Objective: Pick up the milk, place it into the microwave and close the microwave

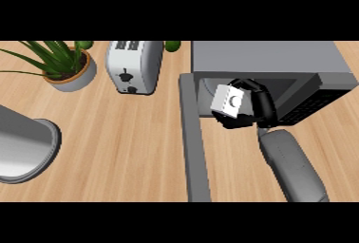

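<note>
Pale wood-plank table, one surface. At 10 o'clock: green leafy plant in a grey-and-tan pot. At 11: silver two-slot toaster. At 9: grey round metal vessel, cut by the edge. At 1: grey box microwave, its grey door standing open toward 6. White milk carton, tilted, at the microwave's mouth, grasped by the black right hand, fingers curled round it.

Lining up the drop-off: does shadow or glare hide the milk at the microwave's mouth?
Head view: no glare; the white milk stands out against the microwave's dark inside, while the black right hand curled round it blends into that shadow; the counter is evenly lit.
</note>
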Controlling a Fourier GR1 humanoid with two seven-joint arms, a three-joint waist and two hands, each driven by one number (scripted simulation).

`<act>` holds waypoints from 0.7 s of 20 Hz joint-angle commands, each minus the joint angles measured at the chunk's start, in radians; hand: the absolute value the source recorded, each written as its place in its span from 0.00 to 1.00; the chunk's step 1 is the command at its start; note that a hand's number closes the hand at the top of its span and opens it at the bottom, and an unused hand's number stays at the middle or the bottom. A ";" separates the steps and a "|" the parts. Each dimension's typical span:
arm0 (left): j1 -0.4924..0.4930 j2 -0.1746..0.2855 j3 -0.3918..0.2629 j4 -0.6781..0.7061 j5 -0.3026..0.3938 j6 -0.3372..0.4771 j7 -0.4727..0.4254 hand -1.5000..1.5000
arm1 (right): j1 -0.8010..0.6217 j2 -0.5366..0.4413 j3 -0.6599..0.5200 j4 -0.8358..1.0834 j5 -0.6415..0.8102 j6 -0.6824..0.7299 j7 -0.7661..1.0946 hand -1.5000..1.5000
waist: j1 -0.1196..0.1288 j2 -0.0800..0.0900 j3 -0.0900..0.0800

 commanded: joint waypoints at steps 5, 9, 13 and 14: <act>-0.052 0.009 -0.004 0.078 -0.047 -0.020 -0.020 0.00 | -0.257 0.035 -0.025 0.333 0.131 -0.143 0.017 1.00 | 0.017 0.008 0.000; -0.065 0.048 -0.003 0.039 -0.016 0.000 0.012 0.00 | -0.421 0.031 -0.061 0.467 0.157 -0.223 0.088 1.00 | 0.035 0.013 0.001; -0.059 0.048 0.007 0.082 -0.002 -0.042 -0.019 0.00 | -0.487 0.005 -0.099 0.605 0.168 -0.277 0.030 1.00 | 0.058 0.022 0.001; -0.071 0.044 -0.009 0.095 -0.010 -0.040 -0.013 0.00 | -0.481 0.008 -0.110 0.636 0.163 -0.277 -0.013 1.00 | 0.056 0.024 0.002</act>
